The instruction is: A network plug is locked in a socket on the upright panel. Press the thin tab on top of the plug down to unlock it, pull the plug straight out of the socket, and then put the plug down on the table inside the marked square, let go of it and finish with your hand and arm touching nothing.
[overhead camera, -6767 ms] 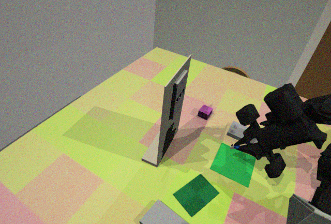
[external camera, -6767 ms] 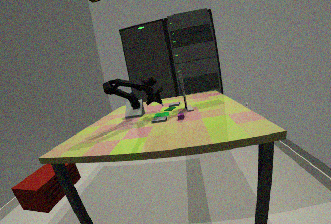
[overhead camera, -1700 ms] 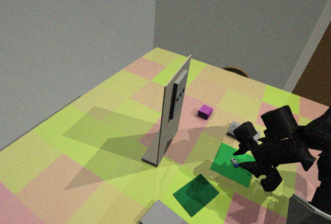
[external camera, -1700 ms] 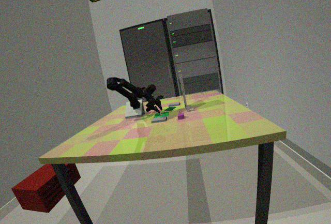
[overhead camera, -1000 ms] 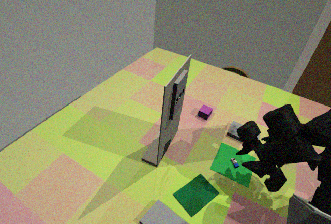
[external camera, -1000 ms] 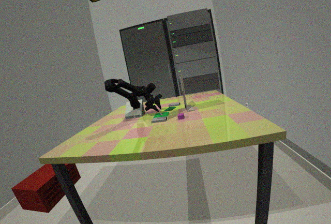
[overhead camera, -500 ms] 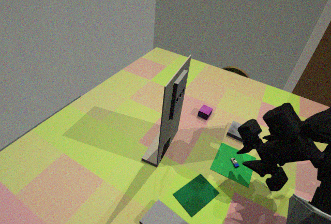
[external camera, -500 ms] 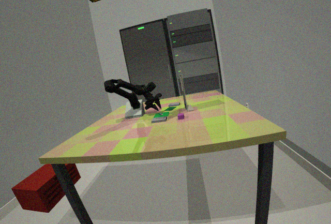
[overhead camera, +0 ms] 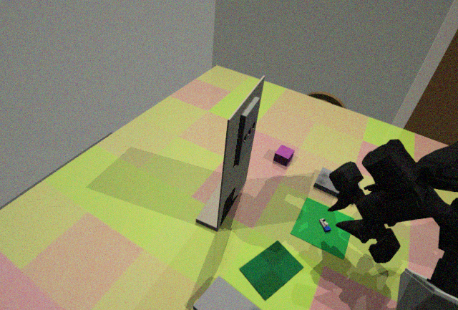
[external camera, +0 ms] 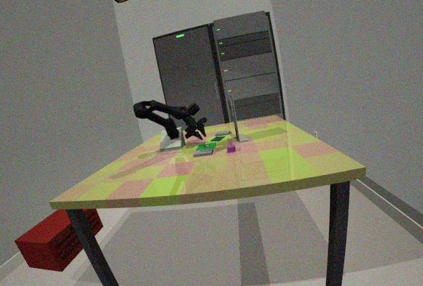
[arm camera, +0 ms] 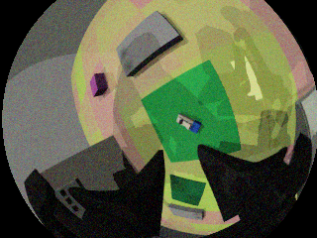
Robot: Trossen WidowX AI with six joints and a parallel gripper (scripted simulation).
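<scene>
The small plug (overhead camera: 324, 225) (external camera: 205, 145) (arm camera: 188, 123), pale with a blue end, lies on the bright green square (overhead camera: 305, 221) (external camera: 200, 148) (arm camera: 208, 89), inside its edges. My gripper (overhead camera: 333, 217) (external camera: 203, 138) (arm camera: 180, 152) is partly open and empty. It hangs above the square, and its fingertips stand apart from the plug. The upright panel (overhead camera: 230, 144) (external camera: 234, 119) (arm camera: 89, 164) stands away from the gripper, with a socket block (overhead camera: 248, 114) on its face. No plug is visible in its sockets. Whether the tab faces up is too small to tell.
A grey slab (overhead camera: 325, 180) (external camera: 203, 153) (arm camera: 149, 42) lies beside the bright square. A purple block (overhead camera: 284, 155) (external camera: 230, 148) (arm camera: 98, 84) sits nearer the panel. A dark green patch (overhead camera: 271, 269) (external camera: 217, 138) (arm camera: 188, 189) and another grey slab (overhead camera: 223, 295) (external camera: 223, 133) (arm camera: 186, 211) lie on the other side.
</scene>
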